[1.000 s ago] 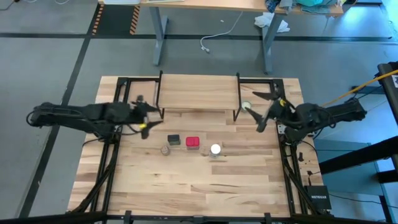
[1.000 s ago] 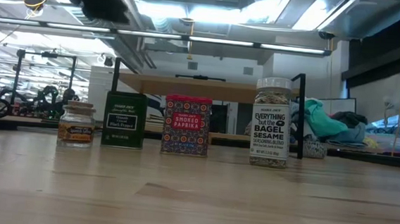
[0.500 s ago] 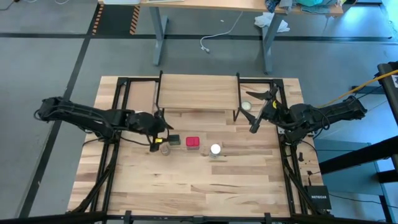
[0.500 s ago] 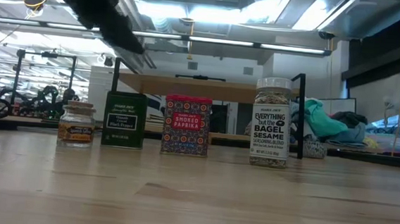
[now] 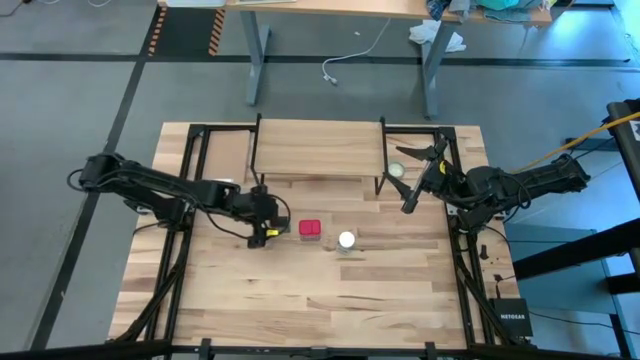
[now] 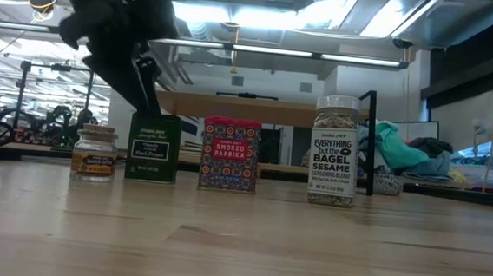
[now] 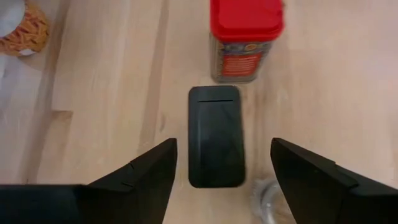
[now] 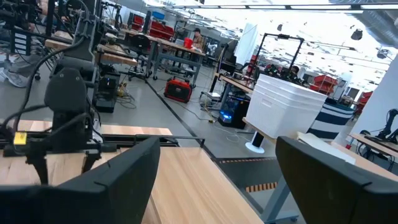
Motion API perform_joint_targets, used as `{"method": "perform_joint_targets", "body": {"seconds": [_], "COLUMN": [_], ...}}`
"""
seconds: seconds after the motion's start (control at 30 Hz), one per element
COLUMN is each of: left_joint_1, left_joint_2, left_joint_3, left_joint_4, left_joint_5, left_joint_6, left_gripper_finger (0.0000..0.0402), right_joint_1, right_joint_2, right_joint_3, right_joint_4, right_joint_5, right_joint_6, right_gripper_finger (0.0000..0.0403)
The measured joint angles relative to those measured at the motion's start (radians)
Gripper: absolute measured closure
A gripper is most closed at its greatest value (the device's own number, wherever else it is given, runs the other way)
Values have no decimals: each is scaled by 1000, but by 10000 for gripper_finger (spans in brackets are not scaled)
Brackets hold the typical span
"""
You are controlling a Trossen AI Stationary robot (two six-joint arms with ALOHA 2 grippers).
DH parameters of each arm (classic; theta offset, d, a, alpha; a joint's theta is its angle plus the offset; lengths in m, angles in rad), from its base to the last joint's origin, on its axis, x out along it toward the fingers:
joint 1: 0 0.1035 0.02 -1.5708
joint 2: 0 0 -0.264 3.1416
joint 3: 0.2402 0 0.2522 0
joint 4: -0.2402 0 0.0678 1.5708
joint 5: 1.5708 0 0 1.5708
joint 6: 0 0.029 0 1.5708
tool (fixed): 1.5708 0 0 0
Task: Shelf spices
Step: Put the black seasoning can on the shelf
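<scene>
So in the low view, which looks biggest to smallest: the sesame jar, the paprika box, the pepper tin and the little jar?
1. Sesame jar, the tallest.
2. Paprika box and pepper tin: nearly alike; the box looks slightly wider, too close to rank.
3. Little jar, clearly smallest.
All four stand in one row, so nearness hardly skews this.

Four upright spices (image 6: 230, 154) stand in a row before the shelf (image 5: 318, 148).

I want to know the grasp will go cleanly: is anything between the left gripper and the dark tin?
Nothing visible. The left gripper is open right above the dark tin, one finger on each side. The red box stands beyond it, clear of the fingers.
</scene>
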Motion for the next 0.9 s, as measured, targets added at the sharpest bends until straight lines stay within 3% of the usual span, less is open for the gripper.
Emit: {"method": "perform_joint_targets", "body": {"seconds": [0.37,0.5,0.67,0.9], "left_joint_1": [31,29,30,29], "left_joint_2": [131,133,118,93], "left_joint_3": [9,9,23,97], "left_joint_4": [18,70,102,32], "left_joint_5": [20,24,35,72], "left_joint_6": [-15,-6,43,129], "left_gripper_finger": [143,188,283,287], "right_joint_1": [0,0,0,0], "right_joint_2": [0,0,0,0], "right_joint_3": [0,0,0,0], "right_joint_4": [-19,-26,-26,-25], "right_joint_5": [0,0,0,0], "right_joint_6": [0,0,0,0], "right_gripper_finger": [77,77,77,77]}}
